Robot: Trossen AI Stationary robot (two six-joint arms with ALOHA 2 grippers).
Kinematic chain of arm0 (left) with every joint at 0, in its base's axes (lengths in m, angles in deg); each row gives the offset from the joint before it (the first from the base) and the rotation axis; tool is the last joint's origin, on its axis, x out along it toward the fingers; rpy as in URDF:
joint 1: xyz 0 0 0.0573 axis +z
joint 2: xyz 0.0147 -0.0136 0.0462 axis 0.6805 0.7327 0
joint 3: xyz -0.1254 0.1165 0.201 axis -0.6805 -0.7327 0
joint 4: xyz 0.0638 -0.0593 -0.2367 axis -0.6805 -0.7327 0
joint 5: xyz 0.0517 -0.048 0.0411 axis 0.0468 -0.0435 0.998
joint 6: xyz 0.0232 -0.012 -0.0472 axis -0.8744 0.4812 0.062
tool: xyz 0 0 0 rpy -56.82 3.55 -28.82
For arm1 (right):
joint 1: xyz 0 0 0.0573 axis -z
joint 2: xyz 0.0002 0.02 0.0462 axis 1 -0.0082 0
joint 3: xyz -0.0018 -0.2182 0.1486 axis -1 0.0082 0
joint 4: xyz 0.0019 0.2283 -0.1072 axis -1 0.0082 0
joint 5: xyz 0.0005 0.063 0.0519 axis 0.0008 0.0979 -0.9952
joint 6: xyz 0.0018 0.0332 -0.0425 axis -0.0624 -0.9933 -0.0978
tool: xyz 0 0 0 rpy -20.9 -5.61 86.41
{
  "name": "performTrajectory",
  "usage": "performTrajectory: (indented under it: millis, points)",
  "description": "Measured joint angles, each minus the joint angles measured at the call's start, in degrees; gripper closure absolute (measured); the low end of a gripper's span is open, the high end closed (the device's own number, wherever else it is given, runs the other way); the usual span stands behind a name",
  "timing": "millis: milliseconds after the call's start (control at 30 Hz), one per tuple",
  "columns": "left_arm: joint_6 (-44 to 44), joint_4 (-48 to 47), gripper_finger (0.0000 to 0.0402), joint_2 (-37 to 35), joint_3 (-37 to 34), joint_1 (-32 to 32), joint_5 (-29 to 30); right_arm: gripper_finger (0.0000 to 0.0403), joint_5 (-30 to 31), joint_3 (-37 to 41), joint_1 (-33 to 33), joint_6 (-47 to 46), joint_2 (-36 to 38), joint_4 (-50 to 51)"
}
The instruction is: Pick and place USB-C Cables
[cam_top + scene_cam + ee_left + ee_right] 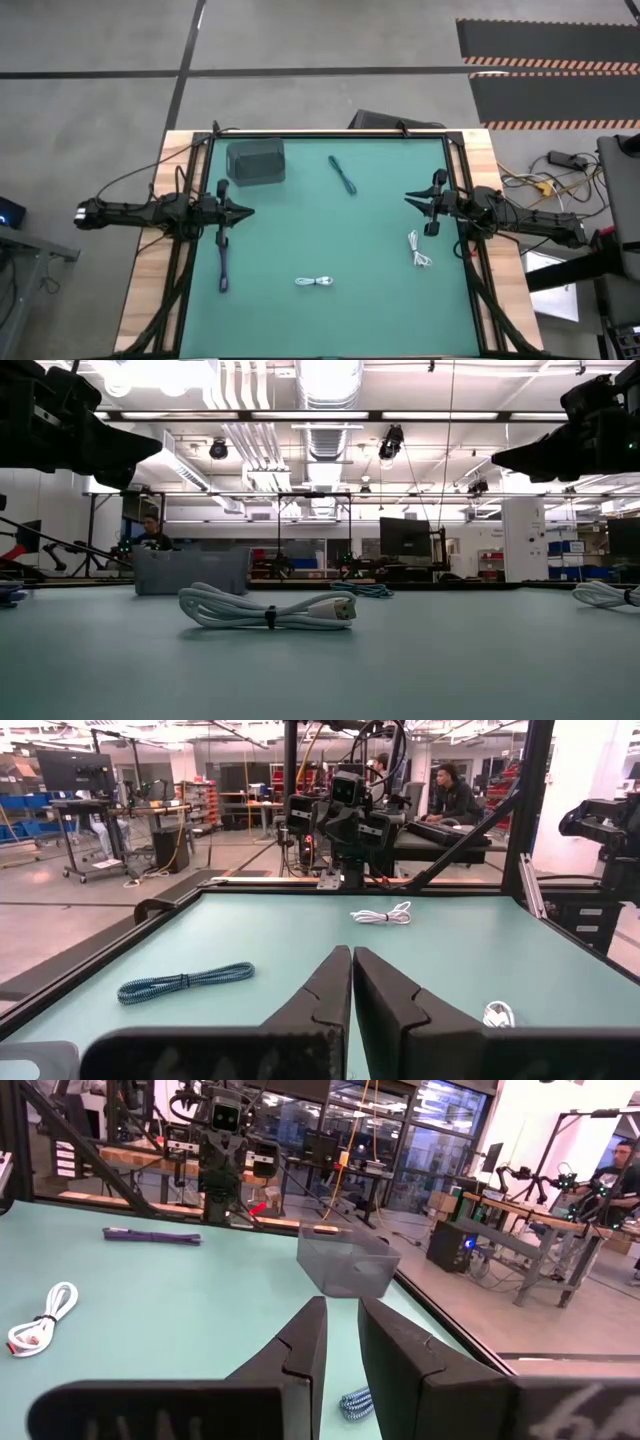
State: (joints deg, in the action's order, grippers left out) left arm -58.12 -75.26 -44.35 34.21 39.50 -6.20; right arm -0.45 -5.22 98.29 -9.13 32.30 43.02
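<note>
Four USB-C cables [316,283] are lying scattered across the green tabletop [380,240], apparently awaiting pickup, as the left gripper [245,210], jaws together, and right gripper [410,199], jaws slightly apart and empty, are hovering at opposite edges.

No readable text, label, brand, number or sign in any view. Dark grey square box [256,162] on green table [380,240]: no marking legible. Monitors and blue bins in room behind: too small and blurred to read.
</note>
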Motion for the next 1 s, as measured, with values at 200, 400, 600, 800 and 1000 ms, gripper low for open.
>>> performTrajectory:
  millis: [200, 400, 600, 800, 1000]
  points:
    - [0.0, 0.01, 0.0401, 0.0, 0.02, 0.0, 0.01, 0.0351, 0.0, -0.01, 0.01, 1.93, 0.0, 0.0]
    - [0.0, -0.01, 0.0401, 0.01, 0.02, -0.01, 0.01, 0.0351, -0.02, 0.0, 0.0, -0.7, -0.01, 0.0]
    - [-1.46, 4.06, 0.0401, 0.01, 0.01, 0.01, 0.07, 0.0351, 0.0, -0.02, 0.0, -18.9, -0.02, -0.02]
    - [-1.4, 13.72, 0.0401, -0.01, 0.0, 0.0, 0.04, 0.0351, 0.46, 0.0, 0.0, -24.15, 0.0, -0.92]
    - [-1.4, 20.2, 0.0401, -0.01, 0.0, 0.01, 0.02, 0.0351, 0.44, -0.02, 0.0, -27.33, 0.0, -5.15]
